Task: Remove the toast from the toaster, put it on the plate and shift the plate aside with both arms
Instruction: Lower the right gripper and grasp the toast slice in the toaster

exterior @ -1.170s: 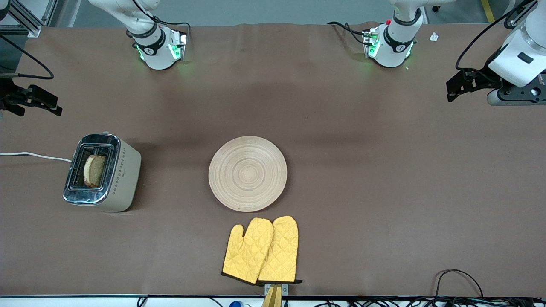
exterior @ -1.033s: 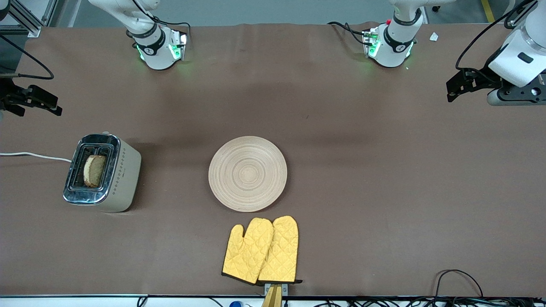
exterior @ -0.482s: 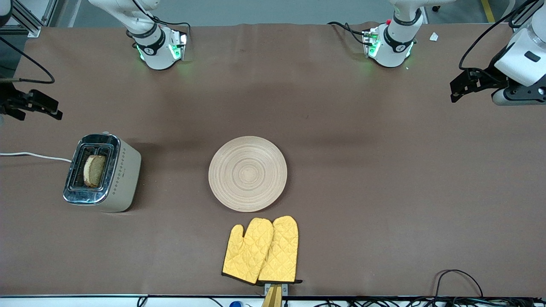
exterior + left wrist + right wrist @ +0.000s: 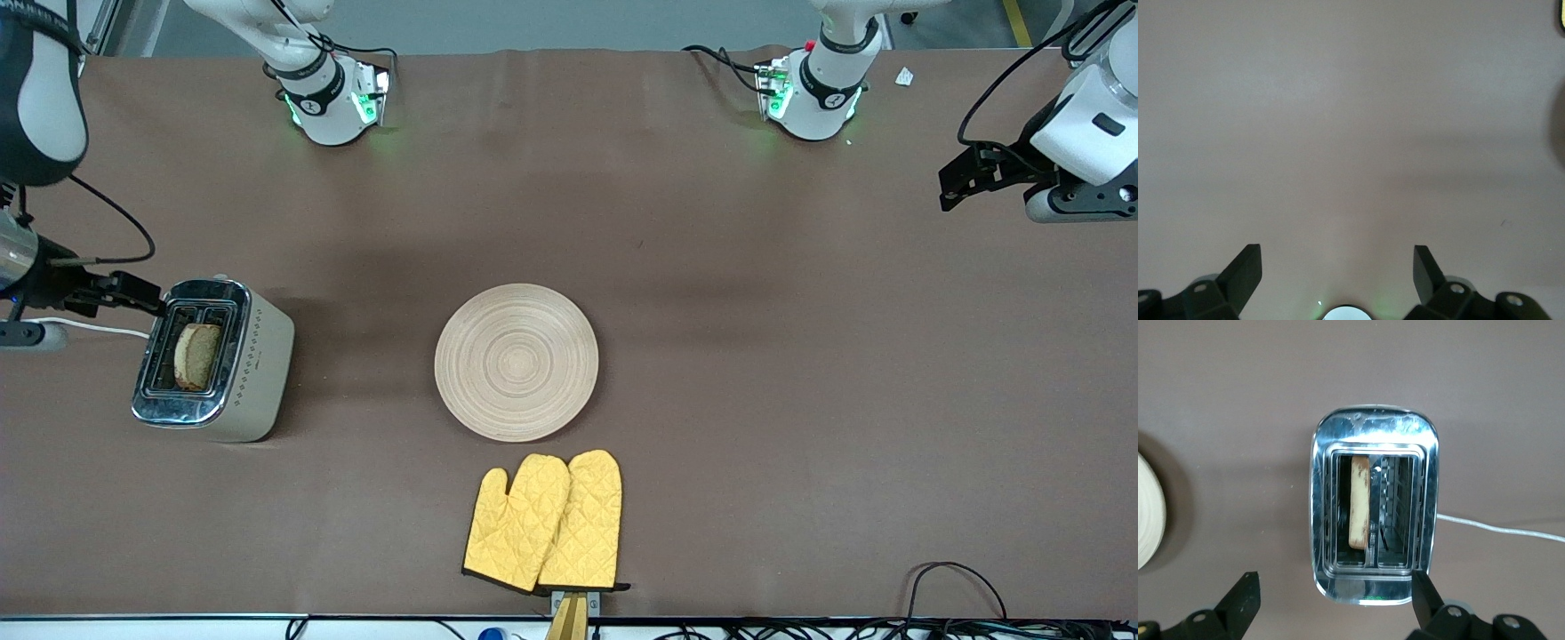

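Note:
The toast (image 4: 197, 356) (image 4: 1359, 501) stands on edge in one slot of the chrome-topped toaster (image 4: 213, 360) (image 4: 1371, 513), toward the right arm's end of the table. My right gripper (image 4: 133, 293) (image 4: 1333, 579) hangs open by the toaster's corner that lies farthest from the front camera, with nothing between its fingers. The pale wooden plate (image 4: 516, 362) lies bare at mid-table; its rim (image 4: 1148, 510) shows in the right wrist view. My left gripper (image 4: 965, 182) (image 4: 1337, 250) waits open over bare cloth at the left arm's end.
Two yellow oven mitts (image 4: 544, 524) lie nearer the front camera than the plate. The toaster's white cord (image 4: 80, 326) runs off the table's end. Black cables (image 4: 956, 587) loop at the front edge. Both arm bases (image 4: 329, 98) (image 4: 813, 93) stand along the table's edge farthest from the front camera.
My right arm has swung in from the table's end and brought its gripper up to the toaster. The left gripper has shifted only slightly. Toast and plate have not moved.

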